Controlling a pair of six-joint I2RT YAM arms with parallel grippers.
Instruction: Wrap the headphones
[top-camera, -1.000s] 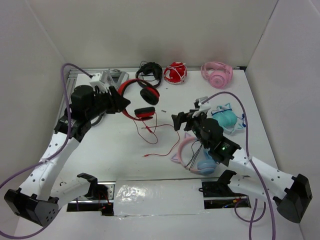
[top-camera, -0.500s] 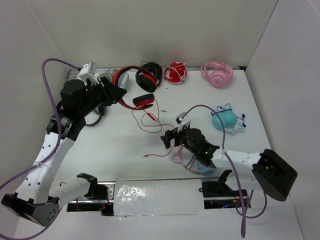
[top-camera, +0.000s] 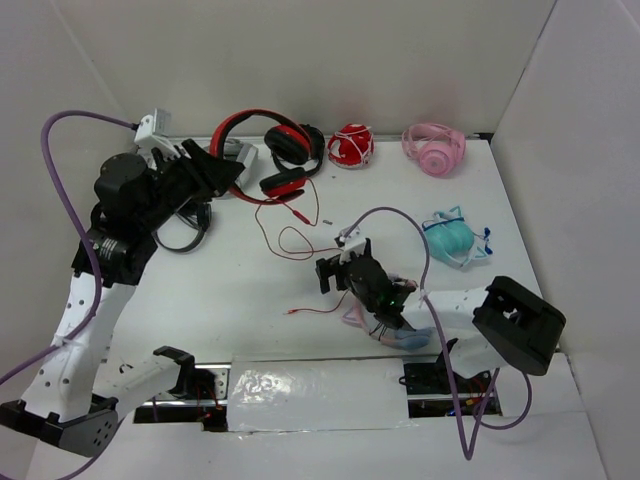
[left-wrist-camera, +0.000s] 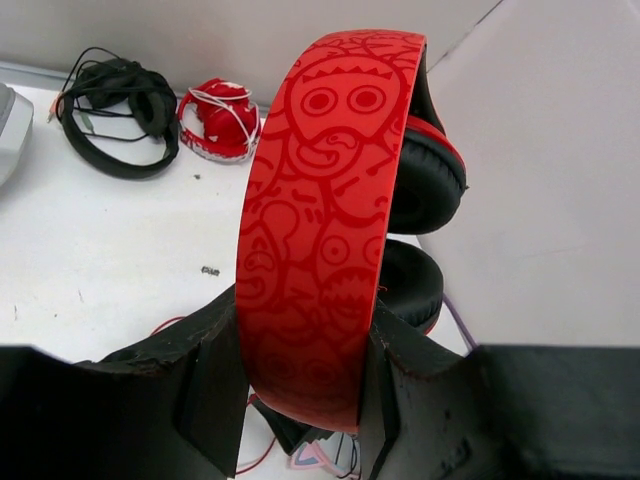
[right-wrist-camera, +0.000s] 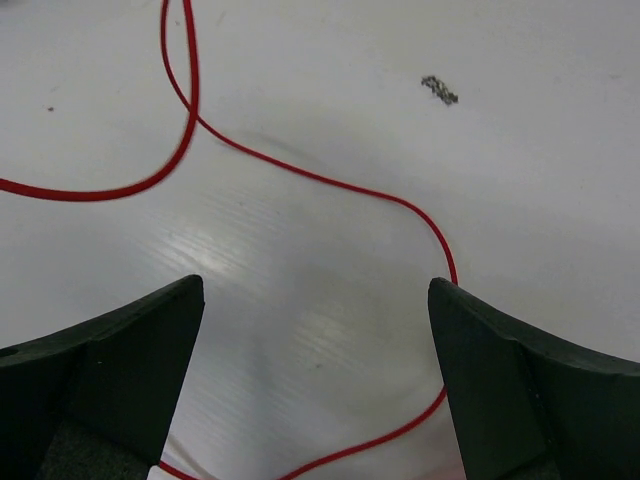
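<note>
Headphones (left-wrist-camera: 320, 200): your left gripper (left-wrist-camera: 300, 345) clamps their red, doodle-face-printed headband; black pads, thin red cable (right-wrist-camera: 330, 185). Your right gripper (right-wrist-camera: 315, 300) gapes wide, holding nothing.

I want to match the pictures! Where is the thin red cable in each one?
Top external: the thin red cable loops in the middle, below the red over-ear headphones.
Left wrist: a short bit peeks out low on the left.
Right wrist: it curves across the picture.
Shared landmark: a small dark speck beside it.

A robotics lab cell: white panel walls (top-camera: 300, 60) enclose a table (top-camera: 230, 290) bearing two arms (top-camera: 85, 300)
</note>
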